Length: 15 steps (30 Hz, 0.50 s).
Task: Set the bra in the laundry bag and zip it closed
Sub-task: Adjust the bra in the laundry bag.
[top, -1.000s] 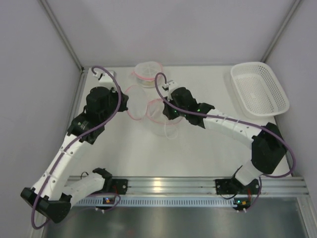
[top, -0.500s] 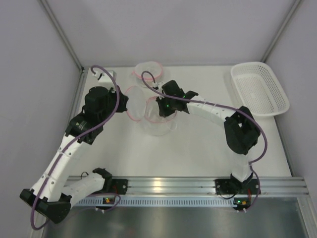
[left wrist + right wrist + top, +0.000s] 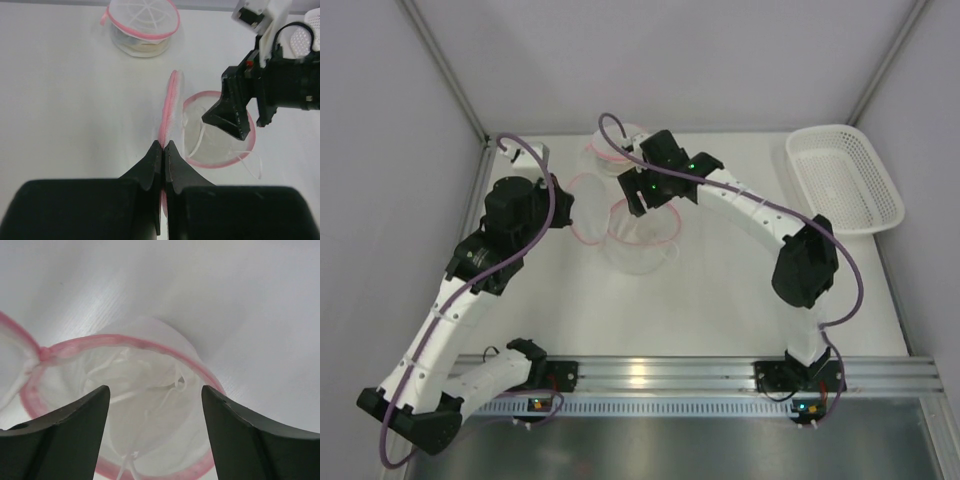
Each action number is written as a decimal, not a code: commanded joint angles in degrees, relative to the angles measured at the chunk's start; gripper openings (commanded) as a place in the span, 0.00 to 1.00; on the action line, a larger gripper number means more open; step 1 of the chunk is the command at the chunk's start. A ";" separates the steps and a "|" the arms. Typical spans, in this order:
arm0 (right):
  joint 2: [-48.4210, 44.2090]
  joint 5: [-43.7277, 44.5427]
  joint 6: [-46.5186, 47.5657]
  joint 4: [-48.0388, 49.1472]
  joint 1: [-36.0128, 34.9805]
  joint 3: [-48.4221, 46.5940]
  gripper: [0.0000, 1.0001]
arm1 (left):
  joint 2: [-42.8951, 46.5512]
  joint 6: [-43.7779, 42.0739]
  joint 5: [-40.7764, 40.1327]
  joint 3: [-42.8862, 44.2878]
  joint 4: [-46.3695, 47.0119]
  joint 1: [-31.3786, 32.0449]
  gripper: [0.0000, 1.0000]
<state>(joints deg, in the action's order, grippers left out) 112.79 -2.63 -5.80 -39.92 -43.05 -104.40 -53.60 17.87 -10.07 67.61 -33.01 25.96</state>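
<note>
The laundry bag is a round white mesh pod with a pink rim, and it stands open mid-table. Its hinged lid stands on edge to the left of it. My left gripper is shut on the lid's pink rim. The white bra lies crumpled inside the bag, and one thin strap trails over the near rim. My right gripper hangs just above the bag's mouth, open, with nothing between its fingers. In the top view that gripper is over the bag's far edge.
A second round mesh bag with a pink rim sits closed at the back of the table. A white plastic basket stands at the far right. Grey walls enclose the table on three sides.
My right gripper has opened and let go of the bra, and has moved slightly toward the bag's far edge. The left gripper still holds the lid.
</note>
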 commanded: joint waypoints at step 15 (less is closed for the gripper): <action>-34.02 3.26 -15.35 5.71 0.95 31.30 0.83 | 0.96 0.24 -2.24 0.50 0.76 -0.20 0.00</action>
<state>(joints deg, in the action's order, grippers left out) 84.97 1.65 -14.04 -41.08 -42.48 -82.46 -53.60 17.91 -11.49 67.61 -33.54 25.96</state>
